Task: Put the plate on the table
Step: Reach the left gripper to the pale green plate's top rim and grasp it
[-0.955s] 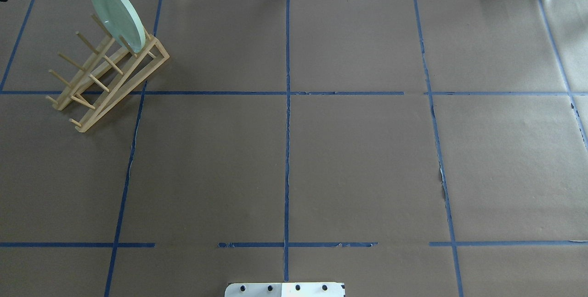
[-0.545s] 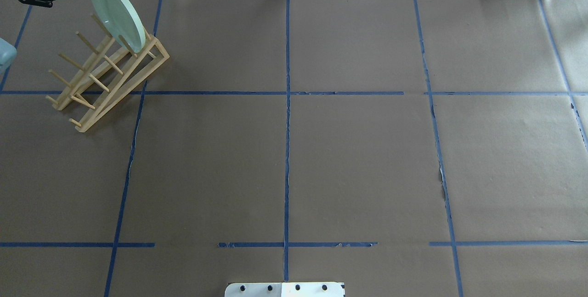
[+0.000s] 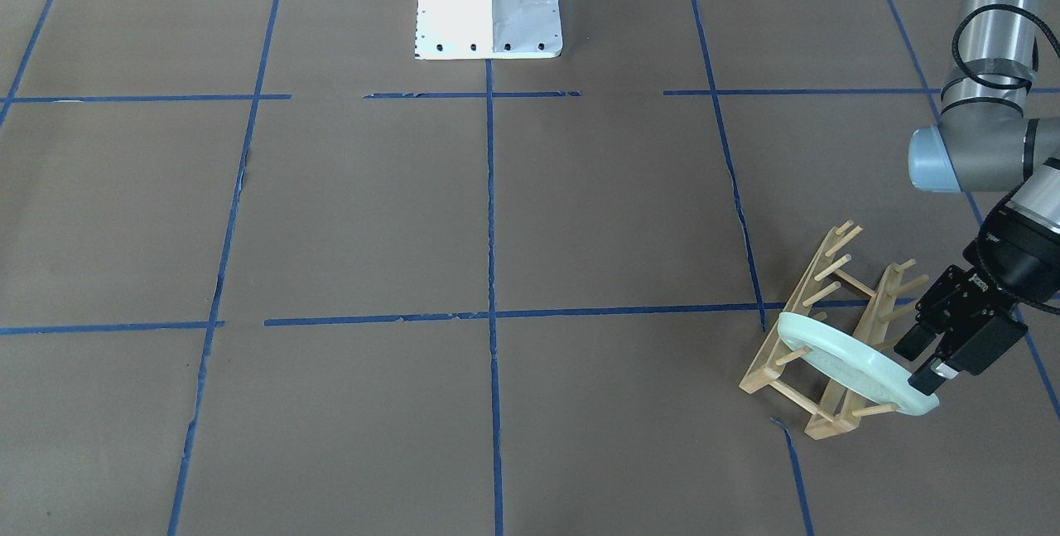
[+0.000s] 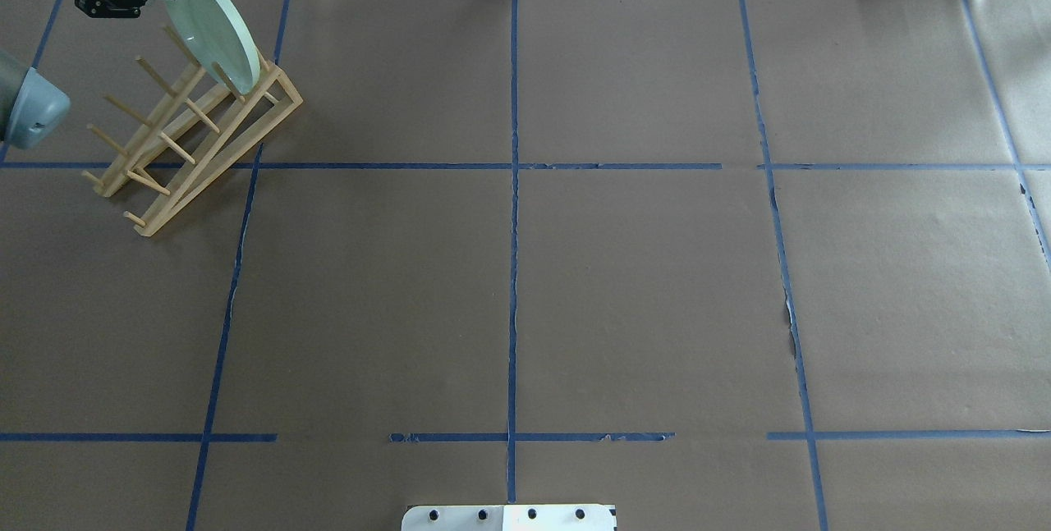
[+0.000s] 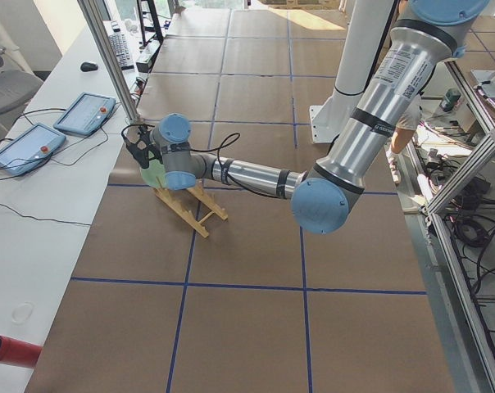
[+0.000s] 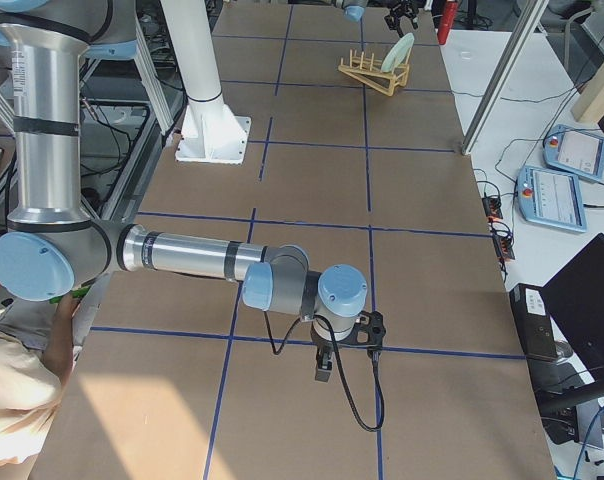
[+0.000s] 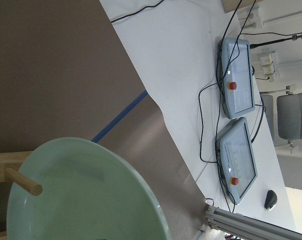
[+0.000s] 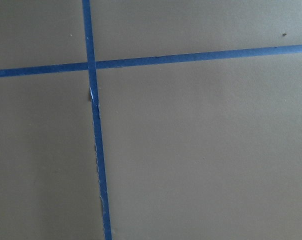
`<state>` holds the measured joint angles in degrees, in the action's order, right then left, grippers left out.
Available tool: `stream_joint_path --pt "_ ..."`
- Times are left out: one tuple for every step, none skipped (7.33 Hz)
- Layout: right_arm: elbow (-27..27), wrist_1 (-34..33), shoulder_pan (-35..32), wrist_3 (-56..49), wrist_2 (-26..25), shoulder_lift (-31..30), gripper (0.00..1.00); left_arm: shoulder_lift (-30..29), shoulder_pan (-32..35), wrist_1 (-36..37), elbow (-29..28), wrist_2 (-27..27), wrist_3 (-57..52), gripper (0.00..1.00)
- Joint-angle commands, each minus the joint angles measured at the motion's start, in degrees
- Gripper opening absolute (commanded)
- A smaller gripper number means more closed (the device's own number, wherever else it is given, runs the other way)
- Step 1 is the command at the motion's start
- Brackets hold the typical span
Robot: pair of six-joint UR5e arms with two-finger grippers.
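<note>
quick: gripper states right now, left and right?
Left gripper: open, at the rim of the plate.
Right gripper: open, and empty.

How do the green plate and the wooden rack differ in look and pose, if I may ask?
The plate is round and pale green; the rack is an open frame of light wood pegs. The plate stands tilted on edge; the rack rests on the table. The left gripper is at the plate's rim, not the rack. Both share one corner.
</note>
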<state>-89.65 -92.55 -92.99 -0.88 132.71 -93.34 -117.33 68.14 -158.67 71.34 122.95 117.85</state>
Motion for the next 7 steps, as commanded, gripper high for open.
stream_joint_path --pt "0.0 0.0 0.0 0.0 0.0 -0.1 1.0 -0.1 -0.2 -0.1 -0.1 -0.1 0.0 0.47" --pt "0.0 0.0 0.0 0.0 0.0 0.0 1.0 -0.1 -0.2 0.0 -0.1 -0.1 0.0 0.28" --pt "0.0 0.0 0.0 0.0 0.0 0.0 1.0 -0.1 -0.2 0.0 -0.1 -0.1 0.0 0.1" --pt "0.0 0.0 0.0 0.0 0.0 0.0 1.0 -0.1 -0.2 0.0 0.1 -0.1 0.0 0.0" --pt "0.0 0.0 0.0 0.0 0.0 0.0 1.0 -0.1 -0.2 -0.1 0.6 -0.1 0.1 0.0" --pt "0.0 0.0 0.0 0.0 0.0 0.0 1.0 -0.1 -0.1 -0.1 1.6 -0.1 0.4 0.0" --pt "0.0 0.0 0.0 0.0 0.0 0.0 1.0 -0.1 -0.1 -0.2 3.0 0.0 3.5 0.0"
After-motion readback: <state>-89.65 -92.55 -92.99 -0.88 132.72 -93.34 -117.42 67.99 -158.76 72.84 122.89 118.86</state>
